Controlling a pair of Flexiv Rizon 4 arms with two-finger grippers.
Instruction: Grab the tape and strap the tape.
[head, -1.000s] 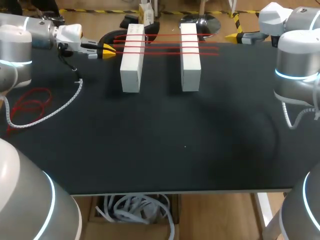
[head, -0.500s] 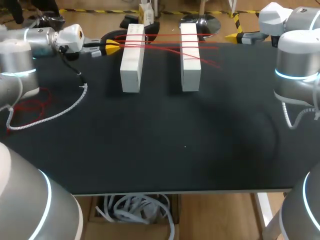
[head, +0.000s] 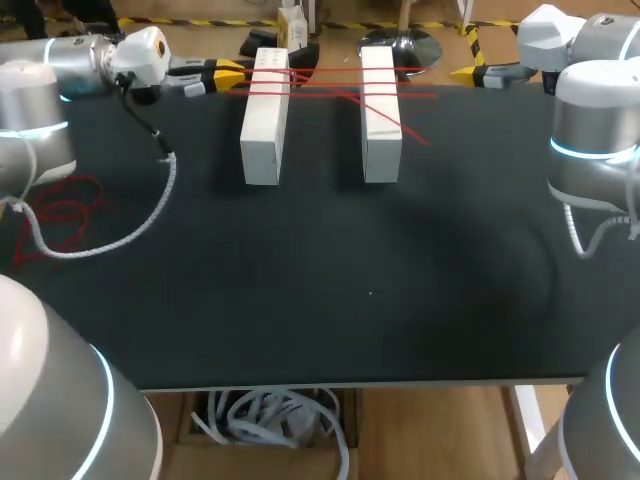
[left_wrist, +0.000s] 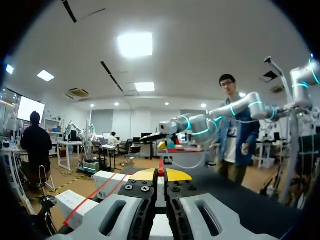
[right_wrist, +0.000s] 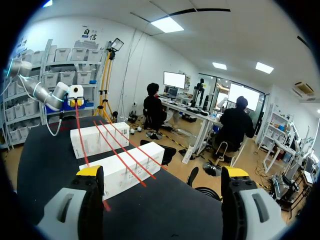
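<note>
**Head view.** Left gripper (head: 228, 73) at far edge of table (head: 300, 290), just beside left white block (head: 265, 115). Red tape (head: 330, 72) strung across both blocks. One strand slants loose over right white block (head: 380, 110). Right gripper (head: 468, 72) well apart, past that block.

**Left wrist view.** Yellow fingertips (left_wrist: 144, 175) pressed together, pinching the thin tape.

**Right wrist view.** Fingers spread wide, nothing between; tape ahead, over the blocks.

**Handling (judged).** Light, limp, narrow, prone to sag and slip. Grip flat near the loose end; hold under tension.

Black matte table (head: 370, 290); two white rectangular blocks (head: 264, 115) side by side, upper centre; thin red tape (head: 60, 215) tangled, far left.
</note>
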